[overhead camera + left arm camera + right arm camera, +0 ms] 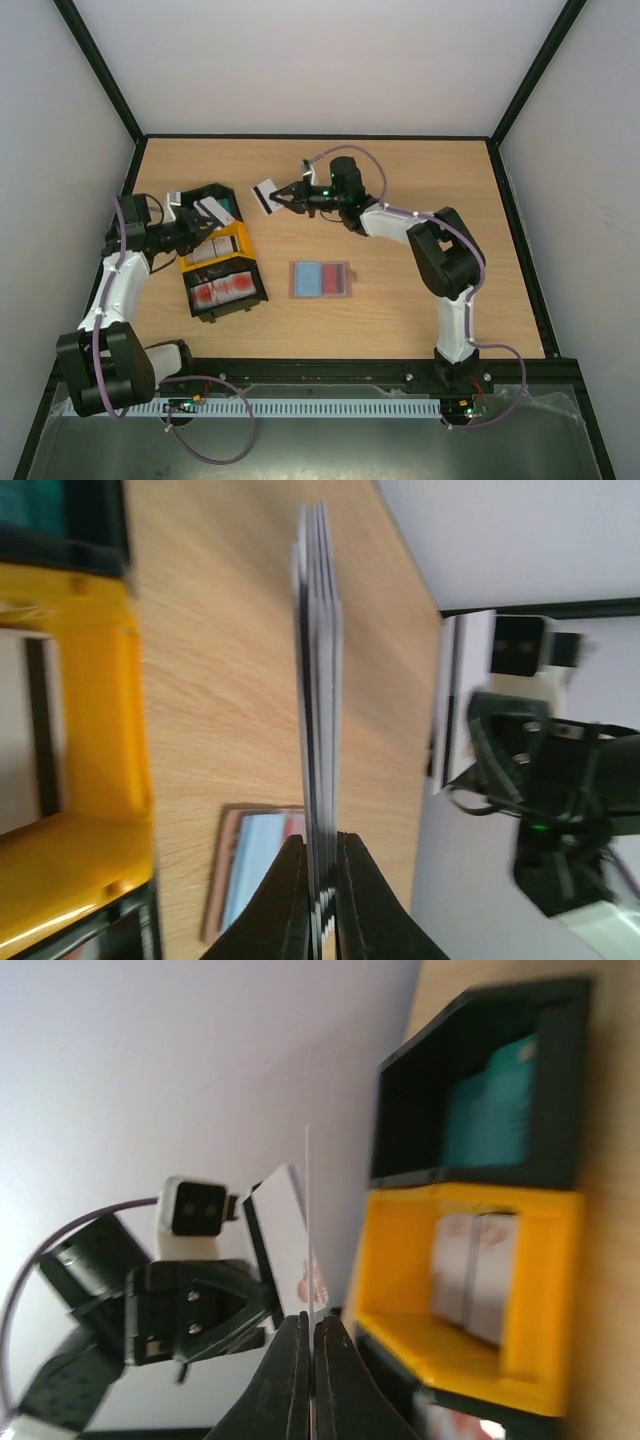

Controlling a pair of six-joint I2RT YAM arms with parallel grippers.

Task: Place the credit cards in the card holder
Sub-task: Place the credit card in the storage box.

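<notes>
Top external view. A light wood-grain tabletop (420, 200) is enclosed by plain white walls (320, 60) and a black frame. Two arms rise from its near edge.

The small brown leather-look card holder (320, 279) lies opened flat near the table's centre, between the arms and well apart from both grippers. Two cards sit in it, a blue card (307, 278) and a red card (336, 278).

To its left, three open plastic trays stand in a row:
- The far black tray (215, 187) holds teal cards.
- The middle yellow tray (243, 245) holds pale whitish cards.
- The near black tray (225, 312) holds red-and-white cards.

The left gripper (200, 222) hangs over the trays, clamped on a stack of pale thin plastic credit cards (212, 208).

Left wrist view. The stack is seen edge-on, rising from between narrow-set fingers (290, 900). It holds several cards, but the exact count cannot be told. The card holder lies on the wood beyond the fingers.

The right gripper (283, 196) is held over the far part of the table, just right of the far black tray. It is pinched on a single white thin plastic card with a dark stripe (264, 195), which juts out to the left of its fingertips.

Right wrist view. This one card appears as a hairline edge standing up from between fingers (285, 1380) pressed together. The left gripper and its stack are visible behind it.
</notes>
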